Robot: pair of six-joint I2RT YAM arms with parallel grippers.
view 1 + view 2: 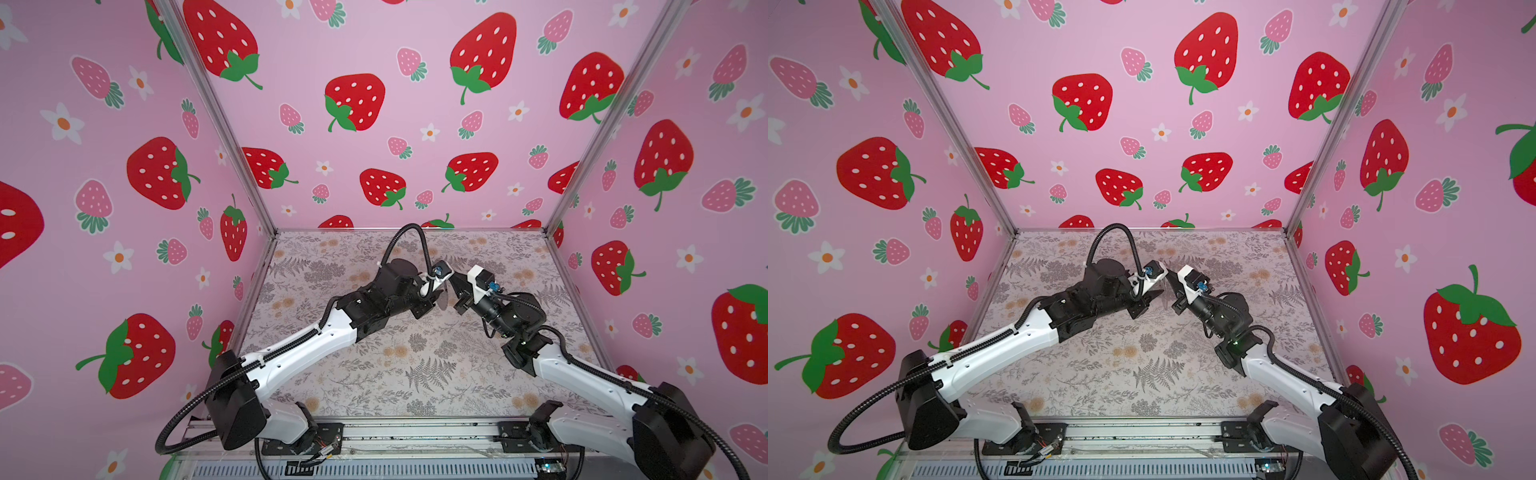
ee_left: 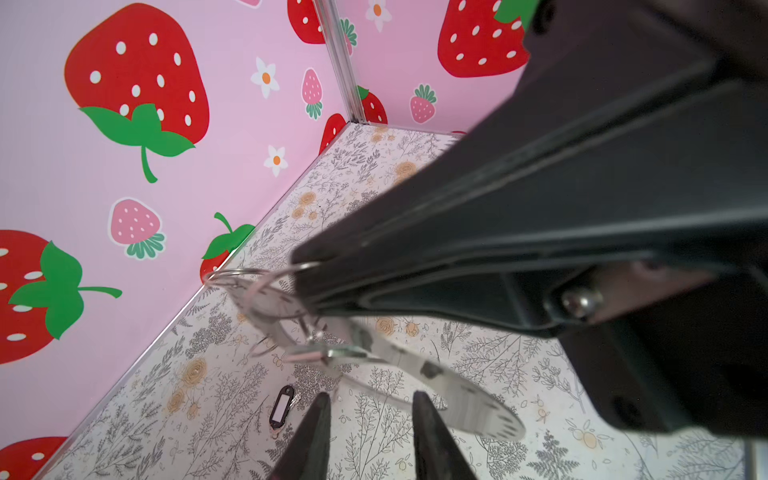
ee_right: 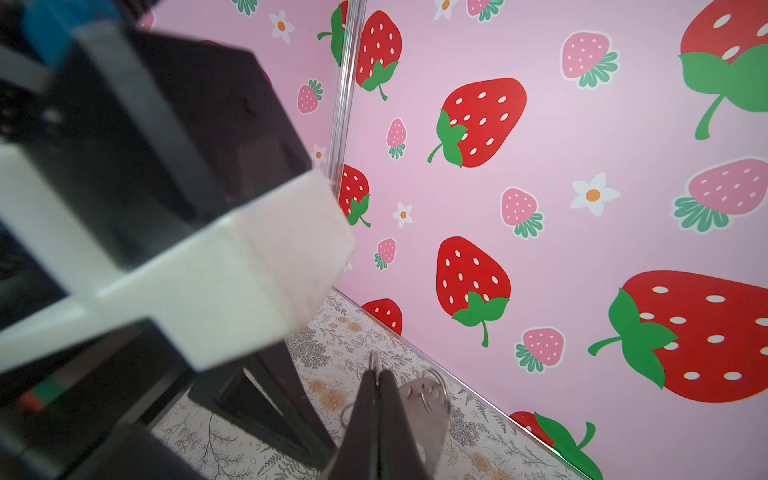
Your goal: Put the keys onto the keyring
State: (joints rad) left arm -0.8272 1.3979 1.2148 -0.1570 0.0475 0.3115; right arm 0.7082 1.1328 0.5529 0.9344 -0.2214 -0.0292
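Observation:
The keyring [image 2: 469, 399] is a flat silvery ring with small wire loops, held in the air above the floral table. My right gripper [image 3: 376, 372] is shut on its rim, and the ring's plate [image 3: 428, 415] shows just beside the fingers. In the left wrist view the right gripper's black fingers [image 2: 415, 257] clamp the ring's far end. My left gripper [image 2: 372, 395] is open just below the ring, with nothing between its jaws. One of the keys, a black-rimmed white oval tag [image 2: 281, 409], lies flat on the table. A small blurred metal piece [image 2: 328, 354] hangs from the ring; I cannot tell what it is. In both top views the left gripper [image 1: 435, 296] and the right gripper [image 1: 452, 282] meet mid-table.
The floral table [image 1: 415, 353] is boxed in by pink strawberry walls with metal corner posts [image 1: 232, 137]. The left arm's cable [image 1: 409, 239] loops above the grippers. Both arm bases sit on a rail [image 1: 415, 434] at the front edge.

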